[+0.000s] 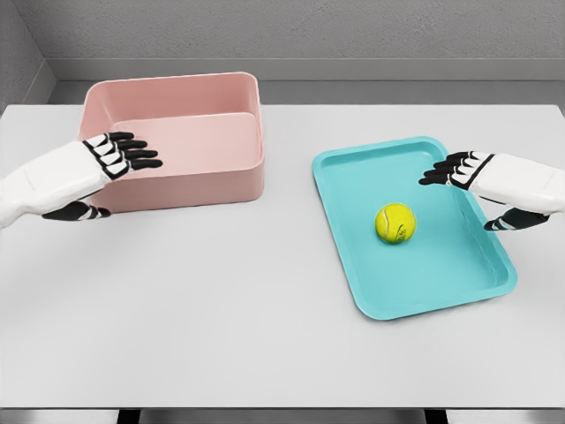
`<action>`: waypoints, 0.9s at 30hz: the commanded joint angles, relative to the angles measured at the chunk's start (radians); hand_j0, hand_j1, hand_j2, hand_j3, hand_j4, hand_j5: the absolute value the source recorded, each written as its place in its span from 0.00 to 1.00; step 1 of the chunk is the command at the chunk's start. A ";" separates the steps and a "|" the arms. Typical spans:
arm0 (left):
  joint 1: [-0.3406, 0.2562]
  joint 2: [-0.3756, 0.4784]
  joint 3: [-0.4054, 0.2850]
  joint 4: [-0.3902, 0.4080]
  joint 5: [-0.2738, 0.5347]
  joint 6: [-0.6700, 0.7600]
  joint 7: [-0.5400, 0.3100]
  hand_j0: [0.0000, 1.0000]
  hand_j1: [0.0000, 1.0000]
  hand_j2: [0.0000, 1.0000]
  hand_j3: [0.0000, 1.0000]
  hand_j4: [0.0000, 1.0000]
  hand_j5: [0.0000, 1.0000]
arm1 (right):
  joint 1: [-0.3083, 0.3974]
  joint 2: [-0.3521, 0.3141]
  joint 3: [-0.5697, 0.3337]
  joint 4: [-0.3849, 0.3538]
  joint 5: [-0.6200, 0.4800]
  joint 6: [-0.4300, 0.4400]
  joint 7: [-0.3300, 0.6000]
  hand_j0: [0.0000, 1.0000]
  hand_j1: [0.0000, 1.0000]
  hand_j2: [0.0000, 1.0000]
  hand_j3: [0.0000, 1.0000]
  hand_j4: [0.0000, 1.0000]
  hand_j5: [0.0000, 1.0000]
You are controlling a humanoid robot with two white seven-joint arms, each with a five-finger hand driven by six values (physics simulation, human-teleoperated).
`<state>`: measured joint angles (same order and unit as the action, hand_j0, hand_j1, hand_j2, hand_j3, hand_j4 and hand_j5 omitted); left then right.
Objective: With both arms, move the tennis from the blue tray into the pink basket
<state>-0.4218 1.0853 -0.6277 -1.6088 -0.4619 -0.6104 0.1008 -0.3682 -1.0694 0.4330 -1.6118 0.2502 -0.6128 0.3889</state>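
Note:
A yellow-green tennis ball lies near the middle of the blue tray on the right half of the table. The pink basket stands at the back left and holds nothing. My right hand hovers over the tray's right side, a little right of and above the ball, fingers spread and apart from it. My left hand hangs over the basket's left front corner, fingers stretched out flat, holding nothing.
The white table stretches wide in front of the tray and basket. Its front edge runs along the bottom of the view. A grey wall stands behind the table.

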 commanded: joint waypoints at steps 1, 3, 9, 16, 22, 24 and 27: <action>0.000 0.008 -0.006 -0.006 -0.003 0.000 0.002 1.00 1.00 1.00 1.00 1.00 1.00 | 0.000 -0.001 0.000 0.000 -0.006 0.002 0.016 1.00 1.00 1.00 1.00 1.00 1.00; 0.002 0.008 -0.007 -0.006 -0.003 0.000 0.002 1.00 1.00 1.00 1.00 1.00 1.00 | -0.008 0.005 0.001 0.000 -0.008 0.002 0.012 1.00 1.00 1.00 1.00 1.00 1.00; 0.005 0.012 -0.004 -0.006 -0.001 0.000 -0.001 1.00 1.00 1.00 1.00 1.00 1.00 | -0.146 0.112 0.107 0.000 0.047 0.002 0.019 1.00 1.00 1.00 1.00 1.00 1.00; 0.009 0.024 -0.001 -0.033 0.000 0.000 -0.089 1.00 1.00 1.00 1.00 1.00 1.00 | -0.202 0.140 0.245 0.010 0.089 0.002 0.024 1.00 1.00 1.00 1.00 1.00 1.00; 0.012 0.047 0.006 -0.036 0.000 0.000 -0.095 1.00 1.00 1.00 1.00 1.00 1.00 | -0.202 0.164 0.253 0.095 0.121 0.002 0.024 1.00 1.00 1.00 1.00 1.00 1.00; 0.012 0.047 0.005 -0.034 0.006 0.000 -0.096 1.00 1.00 1.00 1.00 1.00 1.00 | -0.207 0.184 0.251 0.104 0.132 0.002 0.025 1.00 1.00 1.00 1.00 1.00 1.00; 0.017 0.047 0.005 -0.033 0.006 0.000 -0.098 1.00 1.00 1.00 1.00 1.00 1.00 | -0.210 0.207 0.253 0.115 0.136 0.002 0.036 1.00 1.00 1.00 1.00 1.00 1.00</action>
<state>-0.4034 1.1294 -0.6235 -1.6421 -0.4636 -0.6108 0.0038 -0.5783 -0.8765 0.6850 -1.5067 0.3865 -0.6129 0.4199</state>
